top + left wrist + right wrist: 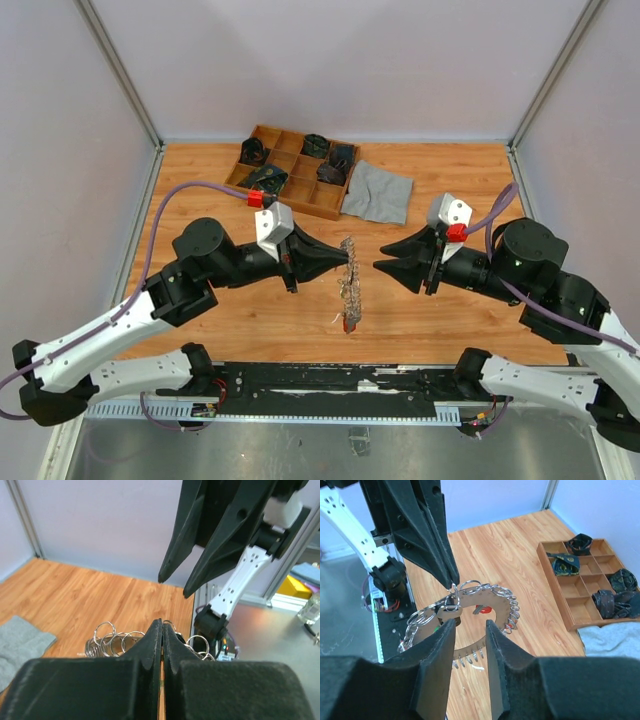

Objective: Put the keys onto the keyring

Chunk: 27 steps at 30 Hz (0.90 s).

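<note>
Spanning only the back part of the floor of the cell, a wood-grain table [440, 320] sits inside pale lilac walls [330, 60] with aluminium posts [118, 70] at the corners. Towards its far edge lie a wooden compartment tray [305, 208] and, just beside it, a grey cloth [378, 192]. Mid-table, the left gripper [351, 257] is clamped on the keyring [349, 290], holding it upright. The right gripper [379, 266] faces it, jaws apart, gripping nothing.
</note>
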Each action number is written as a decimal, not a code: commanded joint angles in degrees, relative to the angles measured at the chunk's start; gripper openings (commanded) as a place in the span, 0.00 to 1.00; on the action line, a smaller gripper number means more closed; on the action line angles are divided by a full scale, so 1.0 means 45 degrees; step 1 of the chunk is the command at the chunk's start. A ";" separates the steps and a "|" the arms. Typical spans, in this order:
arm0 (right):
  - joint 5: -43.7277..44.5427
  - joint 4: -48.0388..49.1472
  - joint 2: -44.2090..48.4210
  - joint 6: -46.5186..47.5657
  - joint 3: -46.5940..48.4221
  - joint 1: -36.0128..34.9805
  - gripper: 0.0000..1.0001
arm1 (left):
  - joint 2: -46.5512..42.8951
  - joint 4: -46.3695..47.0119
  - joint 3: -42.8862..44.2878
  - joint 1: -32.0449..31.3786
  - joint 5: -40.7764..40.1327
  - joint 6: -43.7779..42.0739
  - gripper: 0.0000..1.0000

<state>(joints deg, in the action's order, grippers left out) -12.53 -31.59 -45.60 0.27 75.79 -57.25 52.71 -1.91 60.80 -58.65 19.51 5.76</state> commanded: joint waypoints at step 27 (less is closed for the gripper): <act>0.1167 0.6953 0.0510 -0.9544 -0.3505 -0.0075 0.37 | -0.0872 0.2666 -0.0377 -0.0108 -0.0991 0.0634 0.01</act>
<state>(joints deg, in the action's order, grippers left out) -5.63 -2.35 -43.48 -39.97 59.61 -57.25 49.34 5.61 58.48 -58.65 15.49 8.86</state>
